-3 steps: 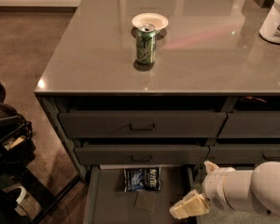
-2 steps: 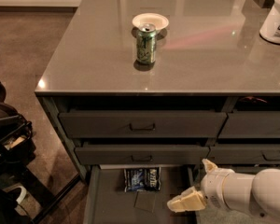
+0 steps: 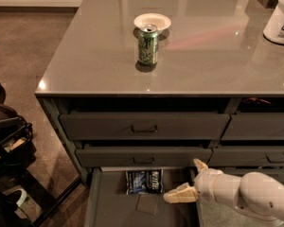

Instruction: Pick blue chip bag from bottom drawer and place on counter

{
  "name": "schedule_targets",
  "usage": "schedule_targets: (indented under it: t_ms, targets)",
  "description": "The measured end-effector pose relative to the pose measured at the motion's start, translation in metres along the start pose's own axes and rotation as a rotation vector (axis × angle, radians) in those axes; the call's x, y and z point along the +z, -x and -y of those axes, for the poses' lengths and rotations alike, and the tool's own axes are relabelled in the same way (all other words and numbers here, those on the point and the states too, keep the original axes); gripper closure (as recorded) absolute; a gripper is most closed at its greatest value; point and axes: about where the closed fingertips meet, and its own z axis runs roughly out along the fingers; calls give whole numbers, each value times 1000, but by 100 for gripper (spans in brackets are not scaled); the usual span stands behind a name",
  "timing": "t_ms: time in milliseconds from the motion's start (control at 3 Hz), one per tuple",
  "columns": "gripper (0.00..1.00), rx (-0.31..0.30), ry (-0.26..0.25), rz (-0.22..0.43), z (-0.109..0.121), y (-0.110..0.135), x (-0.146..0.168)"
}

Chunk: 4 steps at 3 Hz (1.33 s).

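The blue chip bag lies flat at the back of the open bottom drawer, just behind the small square patch on the drawer floor. My gripper hangs over the right part of the drawer, to the right of the bag and apart from it. It is open and empty, with one cream finger pointing left toward the bag and the other pointing up. The glossy grey-brown counter tops the cabinet above.
A green can stands on the counter in front of a white bowl. A white tub stands at the counter's right edge. Two handled drawers sit partly pulled out above the bottom drawer. Dark gear stands on the floor at left.
My gripper has moved a little to the left over the drawer, closer to the bag. The bag has not moved.
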Motion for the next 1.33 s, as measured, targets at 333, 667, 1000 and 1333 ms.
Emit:
schedule_targets:
  t_ms: [333, 667, 1000, 1333]
  targets:
    - [0, 65, 55, 12, -11, -25, 23]
    - [0, 92, 36, 39, -11, -30, 34]
    - [0, 113, 18, 96, -1, -40, 71]
    - [0, 162, 56, 125, 6, -67, 120]
